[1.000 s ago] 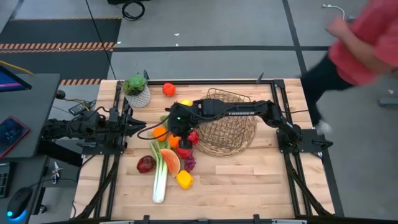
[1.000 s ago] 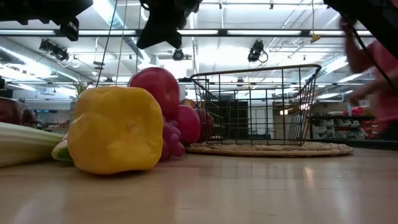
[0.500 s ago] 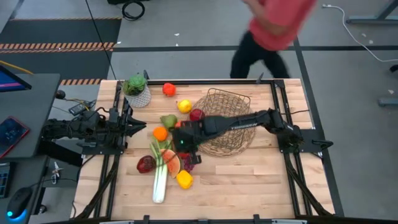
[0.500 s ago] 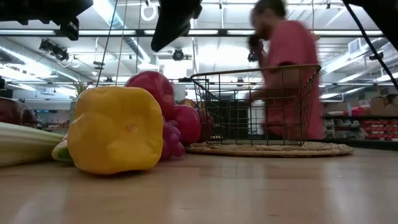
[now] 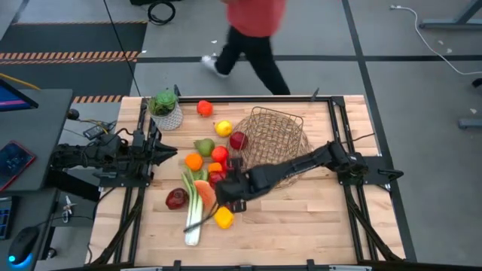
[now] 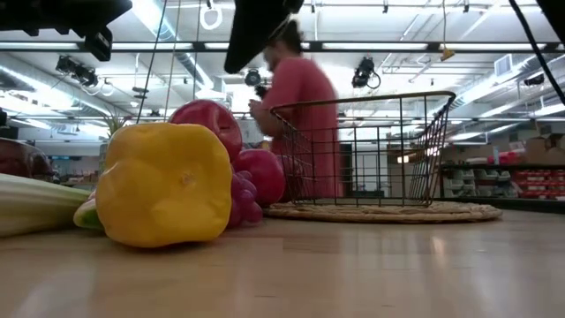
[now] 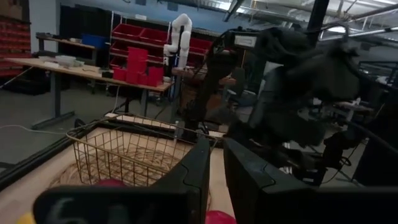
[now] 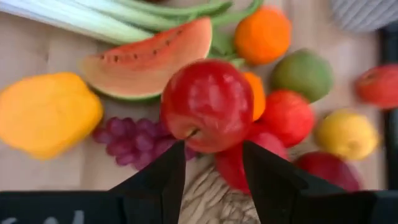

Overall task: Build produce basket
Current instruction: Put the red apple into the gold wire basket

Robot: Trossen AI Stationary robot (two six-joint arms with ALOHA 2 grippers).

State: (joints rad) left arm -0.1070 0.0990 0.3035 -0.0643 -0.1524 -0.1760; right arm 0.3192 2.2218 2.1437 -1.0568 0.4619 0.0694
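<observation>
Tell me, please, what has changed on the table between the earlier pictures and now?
The right gripper travelled from the far side of the produce pile to its near side, above the grapes, and its jaws opened; a red apple lies just ahead of them. The person walked leftward behind the table. The left gripper, basket and leek stayed put.

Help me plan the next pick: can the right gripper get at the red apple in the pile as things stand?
Probably yes: the right gripper hangs open just over the red apple, which sits on top of the produce with nothing covering it.

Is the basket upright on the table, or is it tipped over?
Upright: in the low view the basket rests on its woven base with the wire body above.
</observation>
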